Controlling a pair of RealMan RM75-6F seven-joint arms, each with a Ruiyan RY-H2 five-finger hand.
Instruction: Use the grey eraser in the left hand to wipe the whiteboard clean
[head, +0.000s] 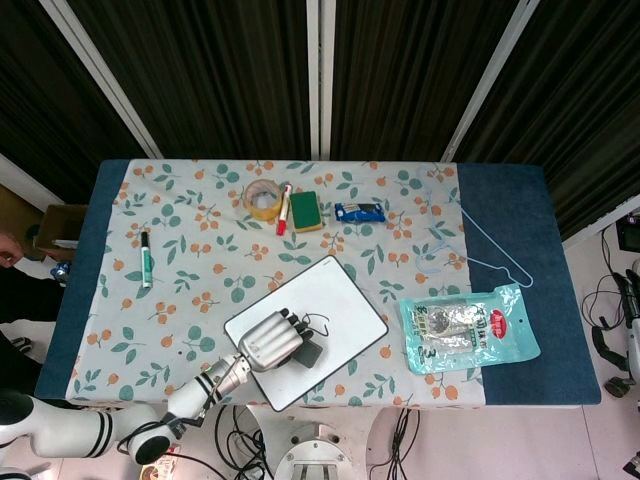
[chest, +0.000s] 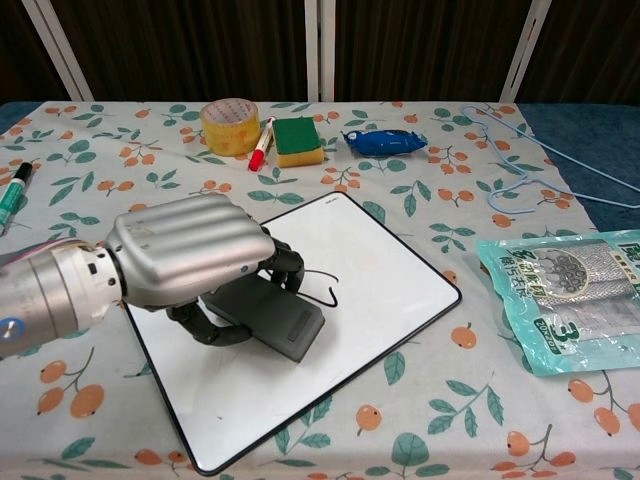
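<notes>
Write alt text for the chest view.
The robot's left hand holds a grey block eraser on a black-framed rectangular whiteboard, beside a black scribble. Behind lie a yellow tape roll and a green sponge.

Your silver five-finger left hand (chest: 185, 262) sits lower left of centre, over the white rectangular whiteboard (chest: 390, 280), the grey block eraser (chest: 275, 318) under it on the board. Yellow tape roll (chest: 228, 125), red marker (chest: 261, 146), green-and-yellow sponge (chest: 298, 140) line the upper centre. Teal foil packet (chest: 565, 300): right edge.

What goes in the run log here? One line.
left hand holds grey eraser | eraser on whiteboard | ink mark partly visible
</notes>
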